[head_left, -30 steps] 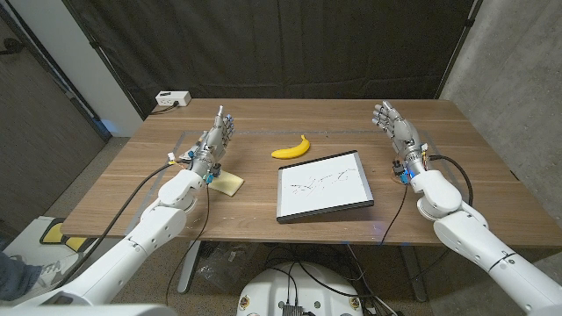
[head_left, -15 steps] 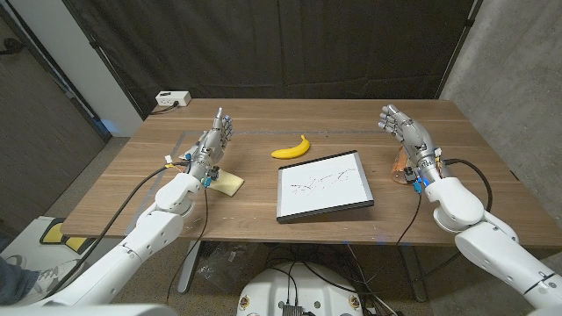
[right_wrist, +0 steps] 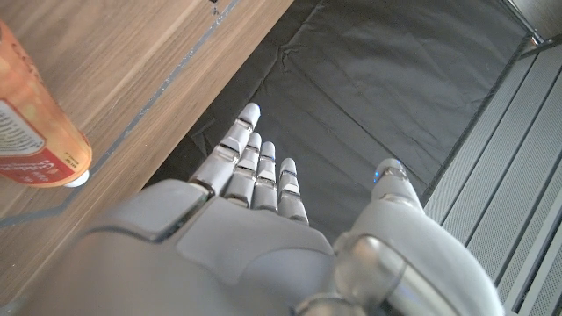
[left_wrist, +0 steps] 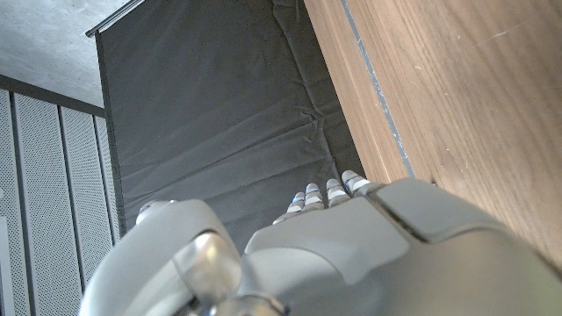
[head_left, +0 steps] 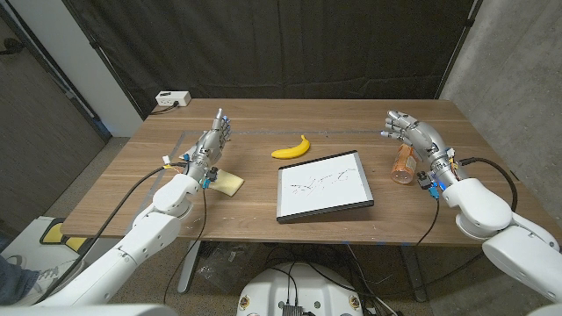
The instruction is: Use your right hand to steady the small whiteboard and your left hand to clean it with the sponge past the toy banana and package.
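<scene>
The small whiteboard (head_left: 323,186) lies near the table's front edge at the middle, with faint marks on it. A toy banana (head_left: 292,148) lies just behind it. The pale yellow sponge (head_left: 226,183) sits to the board's left. My left hand (head_left: 212,145) stands over the table just behind the sponge, fingers straight, holding nothing; its back (left_wrist: 351,254) fills the lower left wrist view. My right hand (head_left: 413,136) hovers right of the board with fingers spread and empty, above an orange package (head_left: 403,164). That package (right_wrist: 35,123) lies beside my right hand (right_wrist: 263,228).
A white box (head_left: 173,99) with a cable sits at the table's far left corner. A black curtain hangs behind the wooden table (head_left: 263,118). Tape lines mark the tabletop (left_wrist: 457,96) on the left.
My right hand has swung to the right and nearer the front edge, uncovering the orange package beneath it. The left hand, sponge, banana and whiteboard have stayed put.
</scene>
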Robot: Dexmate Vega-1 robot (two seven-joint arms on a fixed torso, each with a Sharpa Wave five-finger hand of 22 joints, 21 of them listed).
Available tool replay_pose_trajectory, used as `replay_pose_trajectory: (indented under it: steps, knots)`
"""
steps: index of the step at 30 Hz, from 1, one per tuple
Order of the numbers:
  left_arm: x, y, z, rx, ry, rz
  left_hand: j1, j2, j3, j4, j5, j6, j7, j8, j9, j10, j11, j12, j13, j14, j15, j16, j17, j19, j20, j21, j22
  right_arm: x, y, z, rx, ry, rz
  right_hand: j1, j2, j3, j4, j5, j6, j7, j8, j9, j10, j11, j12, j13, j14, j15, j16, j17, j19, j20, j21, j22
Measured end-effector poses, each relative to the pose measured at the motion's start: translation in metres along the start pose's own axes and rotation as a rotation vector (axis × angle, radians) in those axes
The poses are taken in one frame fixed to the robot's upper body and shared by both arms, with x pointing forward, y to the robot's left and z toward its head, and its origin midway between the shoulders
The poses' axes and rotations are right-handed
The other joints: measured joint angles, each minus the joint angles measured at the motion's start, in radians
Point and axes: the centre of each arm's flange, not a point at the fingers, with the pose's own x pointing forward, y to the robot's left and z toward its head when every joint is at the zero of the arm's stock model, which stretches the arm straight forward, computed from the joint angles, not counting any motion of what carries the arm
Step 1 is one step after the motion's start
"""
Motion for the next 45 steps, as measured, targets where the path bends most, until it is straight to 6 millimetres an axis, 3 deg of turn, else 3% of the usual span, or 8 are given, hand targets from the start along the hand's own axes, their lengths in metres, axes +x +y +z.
replay_pose_trajectory:
  steps: [5,9,13,18,23,24,27,45]
  knots:
    - [-0.001,0.000,0.002,0.006,0.002,-0.003,0.002,0.002,0.000,0.000,0.000,0.000,0.000,0.000,0.000,0.000,0.000,0.000,0.000,0.000,0.000,0.000,0.000,0.000,0.000,0.000,0.000,-0.003,0.000,-0.003,-0.025,0.063,0.030,0.021,-0.010,0.000,0.000,0.000,0.007,0.018,0.001,0.000,0.042,0.026,0.005,-0.003,0.056,0.023,0.007,0.000,0.059,-0.016,0.010,0.000]
    - [-0.001,-0.001,0.002,0.012,0.007,-0.006,0.007,0.007,0.003,-0.003,0.000,0.000,0.000,0.000,0.000,0.005,-0.005,0.000,0.000,0.000,0.000,0.000,0.000,-0.002,0.009,0.000,0.000,-0.004,-0.005,0.011,-0.064,0.090,0.061,0.025,-0.015,-0.003,0.003,0.000,0.018,0.025,0.005,0.000,0.064,0.038,0.005,-0.003,0.092,0.033,0.008,0.000,0.090,-0.022,0.010,0.000]
    - [0.000,-0.001,0.002,0.014,0.008,-0.007,0.007,0.007,0.003,-0.003,0.000,0.005,-0.005,0.000,0.000,0.005,-0.005,0.000,0.000,0.000,0.000,0.000,0.000,0.000,0.011,0.000,0.000,-0.006,-0.005,0.003,-0.076,0.164,0.085,0.029,-0.018,-0.003,0.003,0.000,0.022,0.021,0.005,0.000,0.077,0.040,0.013,-0.003,0.109,0.038,0.008,0.000,0.112,-0.023,0.017,0.000]
    - [0.000,-0.002,0.003,0.018,0.010,-0.012,0.009,0.009,0.003,-0.003,0.000,0.005,-0.005,0.000,0.000,0.005,-0.005,0.000,0.000,0.000,0.000,0.000,0.000,0.000,0.011,0.000,0.000,-0.007,-0.013,0.017,-0.109,0.217,0.127,0.029,-0.018,-0.010,0.016,0.000,0.022,0.021,0.005,0.000,0.082,0.046,0.013,-0.003,0.120,0.047,0.008,0.005,0.134,-0.023,0.017,-0.001]
    - [0.001,-0.004,0.005,0.017,0.006,-0.017,0.009,0.009,0.003,-0.003,0.000,0.005,-0.005,0.000,0.000,0.005,-0.005,0.000,0.000,0.000,0.000,0.000,0.000,0.000,0.011,0.000,0.000,-0.013,-0.008,-0.003,-0.090,0.335,0.175,0.023,-0.024,-0.014,0.020,0.000,0.022,0.021,0.005,0.000,0.082,0.047,0.006,-0.003,0.136,0.053,0.008,0.005,0.167,-0.028,0.023,-0.005]
    - [0.001,-0.005,0.004,0.021,0.011,-0.019,0.009,0.009,0.003,-0.003,0.000,0.005,-0.005,0.000,0.000,0.005,-0.005,0.000,0.000,0.000,0.000,0.000,0.000,0.000,0.011,0.000,0.000,-0.008,-0.018,0.020,-0.126,0.299,0.171,0.022,-0.025,-0.014,0.020,0.000,0.022,0.021,0.005,0.000,0.084,0.048,0.006,-0.003,0.138,0.054,0.008,0.005,0.170,-0.029,0.025,-0.005]
    - [0.002,-0.006,0.005,0.021,0.010,-0.022,0.009,0.010,0.003,-0.003,0.000,0.009,-0.009,0.000,0.000,0.005,-0.005,0.000,0.000,0.000,0.000,0.000,0.000,-0.003,0.014,0.000,0.000,-0.012,-0.016,0.011,-0.118,0.350,0.194,0.027,-0.030,-0.014,0.020,0.000,0.024,0.023,0.005,0.000,0.087,0.052,0.006,-0.003,0.148,0.055,0.008,0.002,0.192,-0.032,0.029,-0.005]
    - [0.003,-0.009,-0.001,0.019,0.034,-0.033,0.018,0.019,0.003,-0.003,0.000,0.013,-0.012,0.000,0.000,0.009,-0.001,0.000,0.000,0.000,0.000,0.000,0.000,-0.008,0.018,0.000,0.000,0.003,-0.014,0.022,-0.083,0.476,0.407,0.075,-0.032,-0.006,0.011,0.000,0.031,0.022,0.005,0.004,0.105,0.055,-0.011,-0.003,0.202,0.043,-0.005,0.002,0.285,-0.071,0.042,-0.002]
